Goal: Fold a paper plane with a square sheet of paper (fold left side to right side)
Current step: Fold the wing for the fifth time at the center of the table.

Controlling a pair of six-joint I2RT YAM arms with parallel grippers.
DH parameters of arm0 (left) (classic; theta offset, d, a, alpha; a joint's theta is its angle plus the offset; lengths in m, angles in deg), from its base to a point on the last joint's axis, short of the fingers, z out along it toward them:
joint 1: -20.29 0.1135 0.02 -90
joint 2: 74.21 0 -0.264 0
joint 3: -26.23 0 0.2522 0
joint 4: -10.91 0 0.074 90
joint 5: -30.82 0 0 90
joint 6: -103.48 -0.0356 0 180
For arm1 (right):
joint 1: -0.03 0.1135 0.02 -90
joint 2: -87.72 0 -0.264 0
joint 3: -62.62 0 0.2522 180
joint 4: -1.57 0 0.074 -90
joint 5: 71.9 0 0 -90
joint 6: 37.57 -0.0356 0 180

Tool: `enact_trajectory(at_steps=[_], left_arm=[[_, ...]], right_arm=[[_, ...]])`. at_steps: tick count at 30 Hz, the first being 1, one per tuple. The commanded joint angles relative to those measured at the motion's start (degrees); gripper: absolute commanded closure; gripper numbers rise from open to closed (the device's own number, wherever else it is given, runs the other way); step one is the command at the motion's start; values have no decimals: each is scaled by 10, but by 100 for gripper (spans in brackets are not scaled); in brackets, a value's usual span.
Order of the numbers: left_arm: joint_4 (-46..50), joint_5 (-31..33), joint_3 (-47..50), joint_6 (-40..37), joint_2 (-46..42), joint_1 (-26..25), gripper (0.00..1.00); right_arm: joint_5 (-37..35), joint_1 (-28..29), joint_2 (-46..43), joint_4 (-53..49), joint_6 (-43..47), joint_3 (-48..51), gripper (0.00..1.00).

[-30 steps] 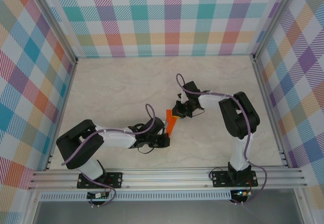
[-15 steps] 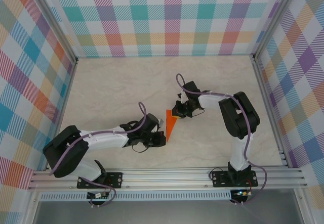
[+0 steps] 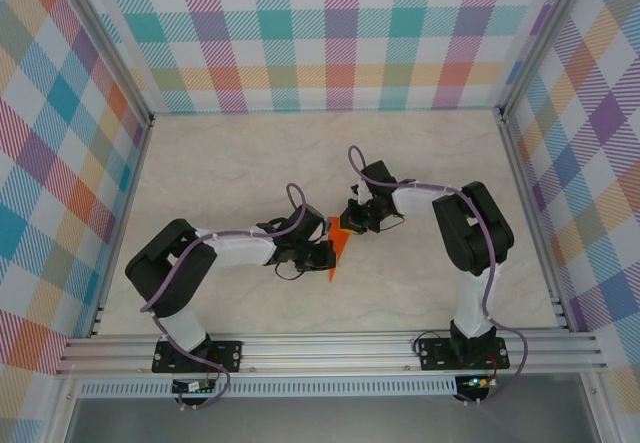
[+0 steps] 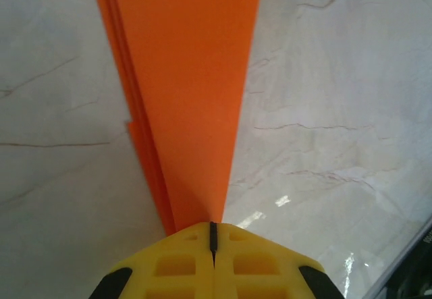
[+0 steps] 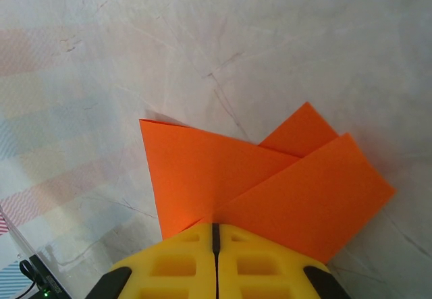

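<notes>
While the folded orange paper (image 3: 337, 246) is located mid tabletop (image 3: 230, 173), its fold is being smoothed by the shut left pincer (image 3: 326, 256), right pincer (image 3: 351, 226) pressed together over the far end

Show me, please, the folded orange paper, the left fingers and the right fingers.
folded orange paper (image 4: 192, 76): left wrist view, middle of its top layer.
left fingers (image 4: 172, 265): left wrist view, yellow tip left of the seam.
right fingers (image 5: 172, 265): right wrist view, yellow tip left of the seam.
</notes>
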Motion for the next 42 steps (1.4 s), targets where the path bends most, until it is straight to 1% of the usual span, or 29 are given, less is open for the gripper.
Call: enact_trajectory(at_steps=[1,3,8,10,14,19,23,25,28,31,34,39,42], left_arm=[[17,8,-12,-17,13,-3,100],[22,22,-3,-17,16,-13,100],[26,39,7,-3,27,-26,100],[35,47,5,2,26,-29,100],[55,68,-3,0,23,-36,100],[68,78,-13,-3,25,-44,100],[70,82,-15,-3,27,-47,100],[72,82,-15,-3,28,-46,100],[75,84,-14,-3,25,-48,100],[82,89,-12,-2,24,-47,100],[85,92,-9,1,24,-48,100],[79,90,-1,4,25,-48,100],[75,90,5,8,25,-48,100]], right_arm=[[-44,-1,-33,30,-3,34,94],[-47,-1,-67,36,-6,40,94],[-67,0,-151,-4,8,52,95],[-73,0,-179,-3,2,74,98],[-71,20,-203,13,-19,112,99],[-58,50,-176,60,-50,129,100],[-52,58,-136,90,-60,119,100],[-50,59,-114,94,-52,106,100],[-82,57,-86,76,-24,81,100],[-106,47,-64,70,-4,67,100],[-109,30,-50,85,9,66,100],[-103,5,-23,110,25,67,100],[-86,-14,-16,149,25,81,100]])
